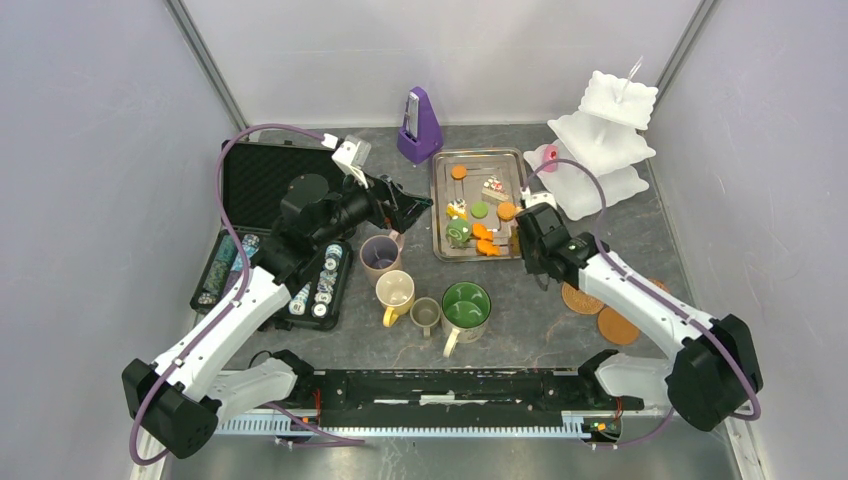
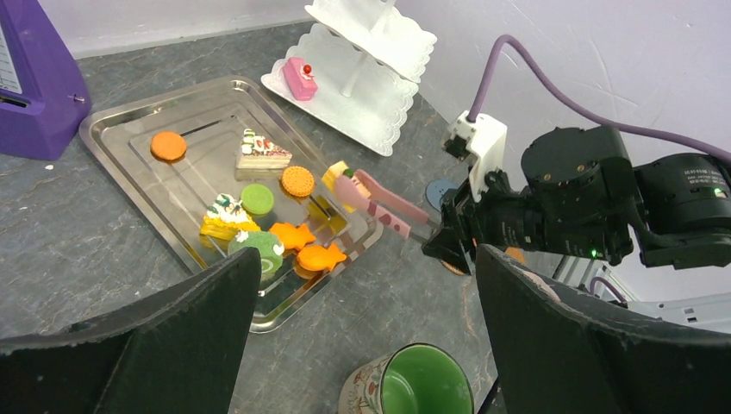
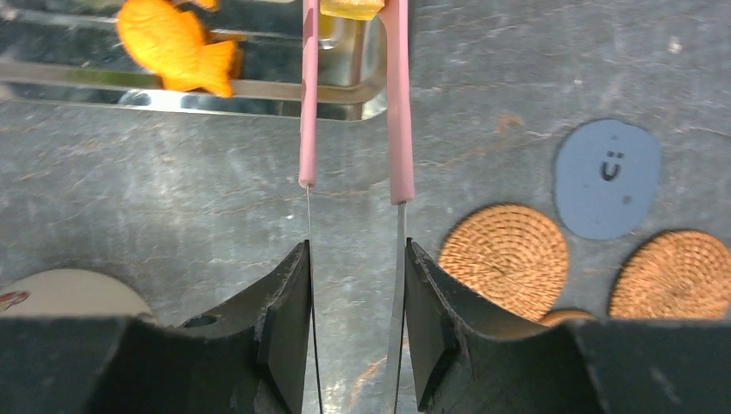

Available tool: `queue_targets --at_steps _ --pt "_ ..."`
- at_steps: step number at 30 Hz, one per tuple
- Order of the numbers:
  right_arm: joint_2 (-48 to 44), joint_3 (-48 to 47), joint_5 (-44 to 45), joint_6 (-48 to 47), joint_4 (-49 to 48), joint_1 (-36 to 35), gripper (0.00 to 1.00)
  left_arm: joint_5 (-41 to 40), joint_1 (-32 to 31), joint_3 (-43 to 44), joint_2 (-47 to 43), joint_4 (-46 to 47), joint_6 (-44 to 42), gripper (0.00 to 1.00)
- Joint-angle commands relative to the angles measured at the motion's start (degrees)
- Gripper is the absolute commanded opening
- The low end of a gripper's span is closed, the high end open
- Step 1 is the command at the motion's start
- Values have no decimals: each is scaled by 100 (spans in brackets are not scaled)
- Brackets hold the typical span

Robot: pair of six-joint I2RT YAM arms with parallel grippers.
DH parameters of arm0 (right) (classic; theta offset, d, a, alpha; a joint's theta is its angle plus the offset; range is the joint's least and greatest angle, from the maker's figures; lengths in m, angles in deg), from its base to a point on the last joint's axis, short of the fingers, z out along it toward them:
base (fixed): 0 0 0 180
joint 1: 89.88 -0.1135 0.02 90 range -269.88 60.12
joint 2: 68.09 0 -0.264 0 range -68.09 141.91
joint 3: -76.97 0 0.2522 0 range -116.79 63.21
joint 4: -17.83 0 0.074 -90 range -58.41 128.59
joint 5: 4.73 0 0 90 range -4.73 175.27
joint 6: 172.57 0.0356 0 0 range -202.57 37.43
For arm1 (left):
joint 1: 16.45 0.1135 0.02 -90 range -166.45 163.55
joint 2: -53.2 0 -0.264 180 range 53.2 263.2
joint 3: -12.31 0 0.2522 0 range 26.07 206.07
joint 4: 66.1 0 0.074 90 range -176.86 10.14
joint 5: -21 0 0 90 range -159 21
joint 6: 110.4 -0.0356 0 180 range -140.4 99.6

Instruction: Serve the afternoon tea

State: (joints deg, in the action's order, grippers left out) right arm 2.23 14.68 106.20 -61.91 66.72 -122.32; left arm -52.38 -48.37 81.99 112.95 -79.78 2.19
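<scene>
The right tool is clenched on the thin steel legs of the tongs, whose pink-sleeved tips pinch a small yellow pastry at the corner of the tray. The left tool hangs released and empty above the bench. The pastry looks light, stiff and probably smooth, and the springy tongs squeeze weakly, so I judge it slips if nipped by an edge. It is better held across its broad sides and carried level to the white stand, where a pink pastry sits on the lowest tier.
</scene>
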Motion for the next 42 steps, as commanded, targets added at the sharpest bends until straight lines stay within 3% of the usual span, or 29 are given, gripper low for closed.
queue_targets --at_steps 1,10,16,21,27,33,42 --pt "-343 -285 537 -284 73 504 0 19 -42 235 -18 107 -239 100" --pt "-724 76 254 -915 -517 2150 0 -102 -165 196 -21 119 -271 100" --pt "-465 545 -39 -1025 -1730 3150 0 -204 -542 174 -47 111 -388 100" --pt "-108 570 -652 -1239 -2577 4029 0 -436 -720 221 -207 19 -565 100" --pt "404 79 -1616 -1246 -2787 4795 0 -388 -859 235 -294 20 -582 100" --pt "874 -58 -2565 -1226 -3467 5099 0 -440 -859 244 -386 22 -607 100" --pt "1582 -491 -2810 -1495 -3948 5190 0 -493 -860 261 -481 -129 -659 100"
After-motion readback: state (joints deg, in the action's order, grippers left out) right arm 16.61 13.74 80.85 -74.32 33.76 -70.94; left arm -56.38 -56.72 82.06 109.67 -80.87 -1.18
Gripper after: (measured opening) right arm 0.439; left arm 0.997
